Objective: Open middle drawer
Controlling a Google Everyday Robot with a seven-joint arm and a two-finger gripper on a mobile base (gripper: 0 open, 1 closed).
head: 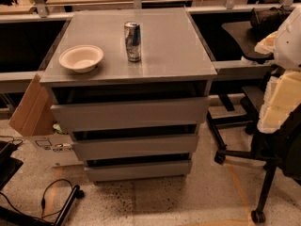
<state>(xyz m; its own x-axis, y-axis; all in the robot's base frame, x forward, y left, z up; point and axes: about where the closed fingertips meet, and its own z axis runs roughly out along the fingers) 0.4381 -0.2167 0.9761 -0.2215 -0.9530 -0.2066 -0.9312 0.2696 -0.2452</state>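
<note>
My right hand shows in the camera view, and it is fully open. A bulky white and pale yellow shape (284, 74) fills the right edge; it is my right hand.

The middle drawer (135, 146) sits second in the grey three-drawer table (164, 55), at the centre of the view. Its flat front is level, with a dark gap along its upper edge. The taller top drawer (130, 113) is just above it and the bottom drawer (138, 170) just below, close to the speckled floor (164, 201).

On the table a white bowl (81, 58) stands near the front left corner. An upright silver and blue can (132, 41) stands beside it toward the middle, apart from the bowl.

To the right, a black office chair (275, 149) stands near the table. One leg of its base reaches toward the drawers, with a caster (218, 158) near the middle drawer's right end. To the left, a sheet of brown cardboard (30, 107) leans against the table's side, with a printed white box (47, 147) below it. A black cable (51, 194) loops on the floor at lower left, off to the side of the drawer fronts. Orange tape lines (237, 182) cross the floor at the right.
</note>
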